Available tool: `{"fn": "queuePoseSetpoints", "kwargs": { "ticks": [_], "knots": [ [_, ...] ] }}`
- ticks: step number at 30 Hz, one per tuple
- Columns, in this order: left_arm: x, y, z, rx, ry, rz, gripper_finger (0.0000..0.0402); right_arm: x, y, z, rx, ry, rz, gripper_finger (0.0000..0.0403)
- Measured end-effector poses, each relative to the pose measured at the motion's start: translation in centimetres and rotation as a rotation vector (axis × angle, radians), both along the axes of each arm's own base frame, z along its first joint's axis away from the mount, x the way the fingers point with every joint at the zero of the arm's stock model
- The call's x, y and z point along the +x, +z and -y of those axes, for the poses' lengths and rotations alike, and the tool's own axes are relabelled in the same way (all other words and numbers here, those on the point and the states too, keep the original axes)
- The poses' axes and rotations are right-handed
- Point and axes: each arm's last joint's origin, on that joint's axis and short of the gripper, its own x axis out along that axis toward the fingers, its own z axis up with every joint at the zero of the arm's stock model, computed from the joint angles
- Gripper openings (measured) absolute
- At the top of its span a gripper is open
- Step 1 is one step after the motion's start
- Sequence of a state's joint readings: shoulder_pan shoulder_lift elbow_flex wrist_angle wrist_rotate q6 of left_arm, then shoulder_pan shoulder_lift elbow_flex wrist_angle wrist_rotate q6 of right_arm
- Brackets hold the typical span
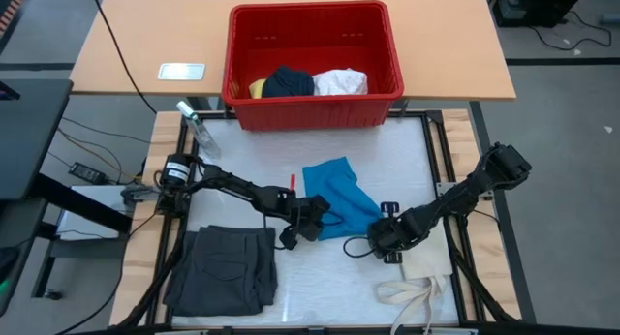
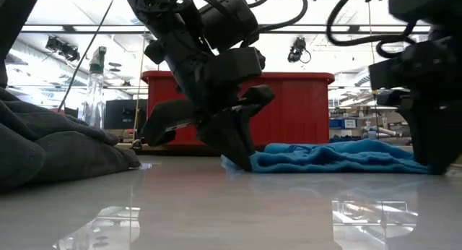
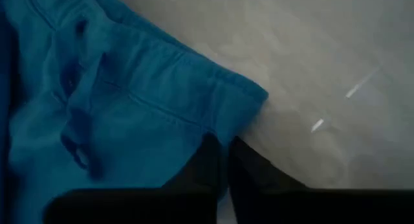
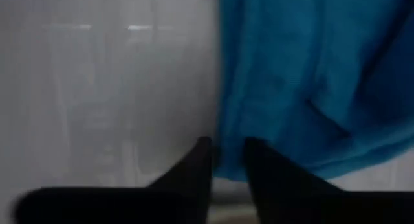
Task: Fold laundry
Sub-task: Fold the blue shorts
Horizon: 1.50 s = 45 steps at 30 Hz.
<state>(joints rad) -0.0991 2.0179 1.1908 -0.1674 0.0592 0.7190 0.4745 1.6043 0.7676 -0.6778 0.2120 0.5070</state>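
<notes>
About to pinch the bright blue cloth [image 1: 339,195] at its near corners, left gripper [image 3: 223,160] and right gripper [image 4: 226,160] both close on its edge facing away from the red basket [image 1: 312,64].

Bright blue soft cloth piece [image 1: 339,192]: plain, no print, darker blue drawstring. Dark grey cargo shorts [image 1: 225,267]: uniform, unpatterned. Red plastic slatted basket [image 1: 312,105] holds yellow cloth piece [image 1: 258,88], navy cloth piece [image 1: 289,81], white cloth piece [image 1: 341,81]. Flat cream tote bag with long straps [image 1: 423,282]: plain. Desk [image 1: 252,151] surface pale grey-white, glossy; light wood border. Both arms and their fingers black. Small red mark [image 1: 291,182] on the desk.
</notes>
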Motion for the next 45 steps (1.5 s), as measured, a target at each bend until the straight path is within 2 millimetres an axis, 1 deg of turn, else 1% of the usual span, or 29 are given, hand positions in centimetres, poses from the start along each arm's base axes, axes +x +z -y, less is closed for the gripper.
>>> {"fn": "queuePoseSetpoints", "kwargs": {
  "ticks": [2, 3, 5, 7, 8, 9, 10, 12, 14, 15, 17, 20, 21, 23, 25, 28, 32, 36, 39, 42, 45],
  "knots": [
    [0.0, 0.0, -0.6, -0.026, 0.041, -0.008, 0.0011, 0.2, -0.1, 0.4, 0.011, -0.045, -0.005, 0.0034],
    [0.0, 0.1, -0.9, -0.033, 0.059, -0.012, 0.0011, 0.4, -0.1, 0.7, 0.035, -0.064, -0.014, 0.0019],
    [-0.4, 1.0, -1.7, -0.031, 0.1, -0.051, 0.0007, 0.6, 0.4, 1.1, 0.099, -0.119, -0.034, 0.0014],
    [-1.2, 2.2, -2.5, -0.04, 0.144, -0.094, 0.0005, 1.1, 1.8, 1.4, 0.198, -0.163, -0.052, 0.0009],
    [-1.5, 2.9, -2.8, -0.051, 0.151, -0.107, 0.0004, 1.3, 2.8, 1.5, 0.247, -0.169, -0.047, 0.0007],
    [-1.9, 4.0, -3.0, -0.067, 0.153, -0.099, 0.0004, 1.7, 4.3, 1.5, 0.306, -0.16, -0.015, 0.0005],
    [-2.3, 5.4, -3.2, -0.079, 0.152, -0.076, 0.0003, 2.0, 6.1, 1.6, 0.367, -0.148, 0.035, 0.0005],
    [-3.1, 8.9, -3.5, -0.097, 0.15, 0.009, 0.0003, 2.1, 9.4, 2.0, 0.437, -0.134, 0.108, 0.0004],
    [-4.2, 11.9, -3.8, -0.108, 0.152, 0.074, 0.0002, 1.7, 12.4, 2.7, 0.453, -0.12, 0.162, 0.0003],
    [-4.8, 13.3, -4.0, -0.112, 0.154, 0.102, 0.0002, 1.4, 14.1, 2.9, 0.459, -0.106, 0.204, 0.0003],
    [-6.1, 16.2, -4.3, -0.105, 0.149, 0.201, 0.0002, 0.3, 17.2, 3.5, 0.445, -0.068, 0.252, 0.0002],
    [-7.8, 20.3, -4.4, -0.071, 0.098, 0.347, 0.0001, -0.7, 20.2, 3.6, 0.401, 0.058, 0.277, 0.0002],
    [-8.2, 21.2, -4.3, -0.066, 0.086, 0.38, 0.0001, -0.7, 20.9, 3.4, 0.39, 0.113, 0.291, 0.0002],
    [-8.3, 22.2, -4.2, -0.063, 0.074, 0.411, 0.0001, -0.7, 22.2, 3.1, 0.347, 0.221, 0.321, 0.0002],
    [-8.0, 23.0, -4.2, -0.062, 0.071, 0.435, 0.0001, -0.3, 23.4, 3.2, 0.29, 0.285, 0.369, 0.0001],
    [-6.9, 23.7, -4.2, -0.06, 0.058, 0.535, 0.0001, 1.3, 24.0, 3.8, 0.163, 0.35, 0.394, 0.0001],
    [-5.2, 23.1, -4.0, -0.108, 0.022, 0.599, 0.0, 3.4, 24.8, 4.9, 0.069, 0.431, 0.405, 0.0],
    [-4.2, 22.7, -4.0, -0.165, -0.012, 0.621, 0.0, 5.3, 24.9, 5.4, -0.015, 0.477, 0.39, 0.0],
    [-3.5, 21.5, -4.1, -0.209, -0.021, 0.581, 0.0, 5.9, 25.7, 5.5, -0.041, 0.513, 0.416, 0.0],
    [-3.1, 21.2, -4.7, -0.255, -0.018, 0.572, 0.0, 6.4, 25.9, 5.5, -0.05, 0.538, 0.446, 0.0],
    [-3.1, 21.0, -5.7, -0.273, 0.027, 0.561, 0.0, 6.5, 26.0, 5.7, -0.048, 0.551, 0.455, 0.0]
  ]
}}
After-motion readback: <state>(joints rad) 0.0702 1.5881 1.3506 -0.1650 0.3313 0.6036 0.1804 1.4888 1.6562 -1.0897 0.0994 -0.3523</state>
